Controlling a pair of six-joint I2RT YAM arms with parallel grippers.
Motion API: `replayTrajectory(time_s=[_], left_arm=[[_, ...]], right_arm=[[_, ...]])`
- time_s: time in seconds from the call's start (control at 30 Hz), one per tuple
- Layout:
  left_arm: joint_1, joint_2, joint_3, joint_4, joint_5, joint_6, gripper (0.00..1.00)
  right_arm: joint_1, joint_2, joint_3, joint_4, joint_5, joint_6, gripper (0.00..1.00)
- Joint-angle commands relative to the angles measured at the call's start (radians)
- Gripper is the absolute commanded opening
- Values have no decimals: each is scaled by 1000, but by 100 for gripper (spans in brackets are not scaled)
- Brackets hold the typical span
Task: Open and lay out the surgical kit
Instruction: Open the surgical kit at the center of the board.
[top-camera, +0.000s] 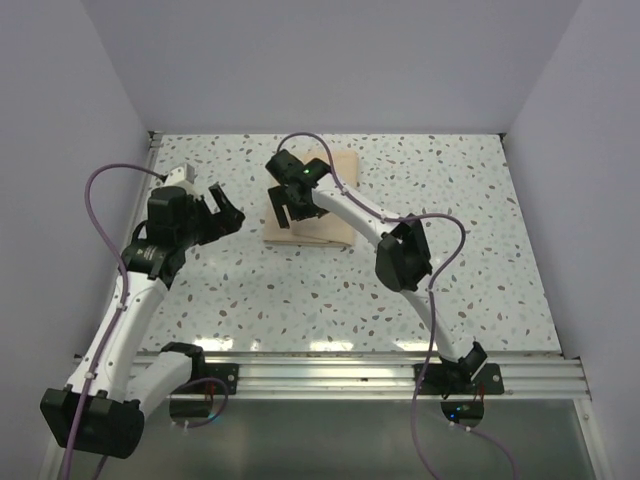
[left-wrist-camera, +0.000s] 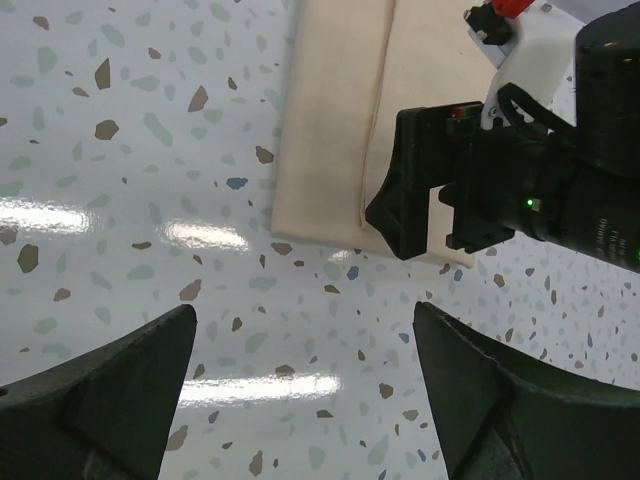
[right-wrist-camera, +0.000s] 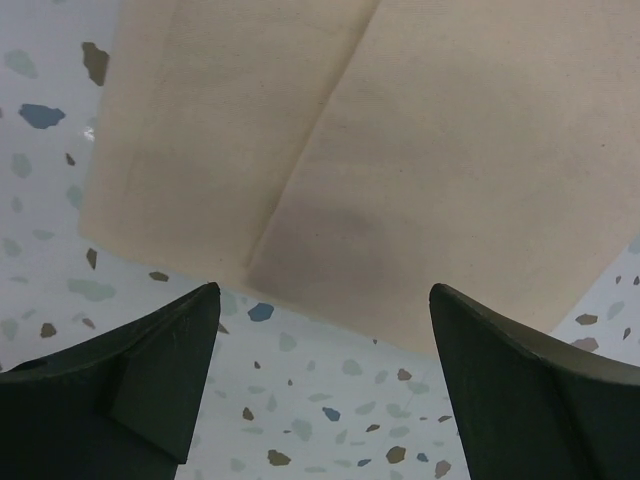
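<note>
The surgical kit (top-camera: 325, 232) is a tan cloth wrap lying folded shut at the back middle of the speckled table; no tray or instruments show. My right gripper (top-camera: 292, 212) hovers over the wrap's near left corner, jaws wide open and empty. In the right wrist view the wrap (right-wrist-camera: 400, 150) fills the upper frame, and the gripper (right-wrist-camera: 325, 290) straddles its near edge. My left gripper (top-camera: 232, 205) stands open to the left of the wrap, apart from it. The left wrist view shows the wrap (left-wrist-camera: 340, 120), the right gripper (left-wrist-camera: 430, 210) over it, and only table between the left gripper (left-wrist-camera: 305, 312) jaws.
The white terrazzo table (top-camera: 450, 250) is boxed in by pale walls at the left, back and right. A metal rail (top-camera: 350, 375) with both arm bases runs along the near edge. Purple cables loop off both arms.
</note>
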Motion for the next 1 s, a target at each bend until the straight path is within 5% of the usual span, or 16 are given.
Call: replayTrajectory(time_s=[0.0, 0.4, 0.5, 0.53, 0.63, 0.97], left_arm=[[-6, -50, 33, -64, -47, -15, 93], [-6, -18, 63, -136, -84, 40, 93], [-6, -1, 66, -124, -81, 45, 93], [-5, 8, 69, -118, -84, 48, 93], [-5, 30, 82, -109, -84, 55, 93], [-25, 180, 210, -72, -158, 118, 91]], right_arm=[[-4, -1, 6, 11, 28, -14, 88], [42, 124, 20, 14, 26, 0, 59], [42, 125, 13, 5, 45, -6, 40], [42, 122, 10, 0, 51, -8, 25], [42, 82, 11, -14, 83, -14, 12], [-42, -212, -79, -32, 226, 5, 0]])
